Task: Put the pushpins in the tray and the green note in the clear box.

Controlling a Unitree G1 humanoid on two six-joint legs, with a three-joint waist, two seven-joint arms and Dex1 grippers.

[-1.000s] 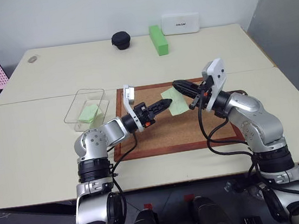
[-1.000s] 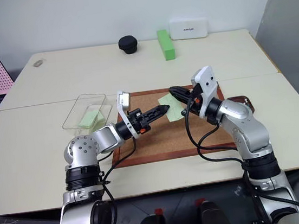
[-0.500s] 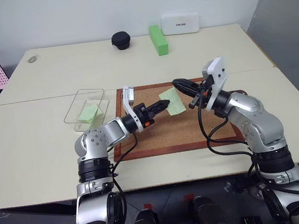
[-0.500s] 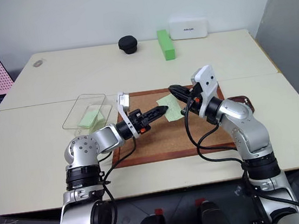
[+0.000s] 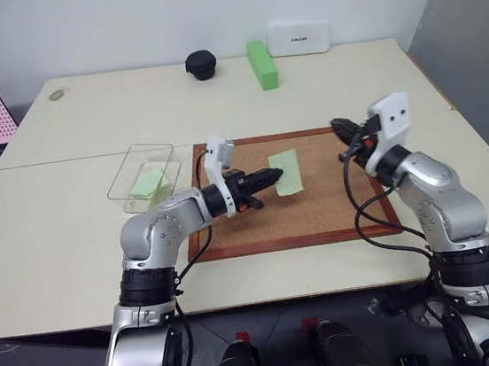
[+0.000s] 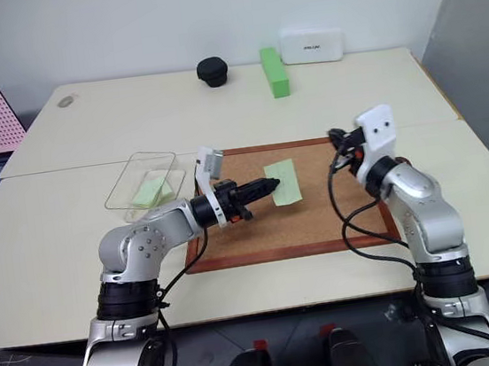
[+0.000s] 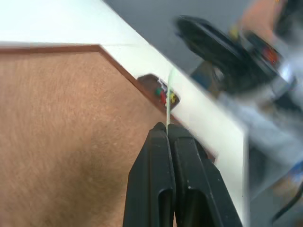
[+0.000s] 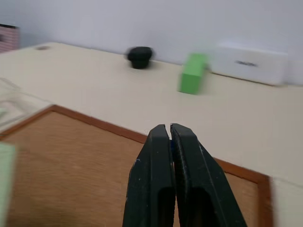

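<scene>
Since the earlier frame, the right gripper [image 5: 337,124] had swung away from the green note [image 5: 284,161] toward the right side of the frame, letting the paper go, while the left gripper [image 5: 276,174] had rolled at the wrist and kept its place. Seen from the left eye, the left gripper sat at the centre of the frame over the corkboard [image 5: 318,201], its two black fingers pinched together on the near edge of the note, which hung tilted above the cork. To the right of centre, the right gripper was closed with nothing in it, above the board's right edge. Left of the board, the clear box [image 5: 142,171] stood on the table [image 5: 54,233] with another pale green slip [image 5: 145,183] inside. Along the top of the frame lay a bright green block [image 5: 261,63], a white case [image 5: 298,37] and a black round object [image 5: 200,64]. Seen from the left wrist, the closed fingers [image 7: 151,184] clamped the note [image 7: 169,101] edge-on, and just beyond the board's corner sat the tray [image 7: 158,90] holding the pushpins [image 7: 163,96] as small coloured dots. Seen from the right wrist, the fingers [image 8: 151,179] pressed flat against each other, empty, over the cork.
</scene>
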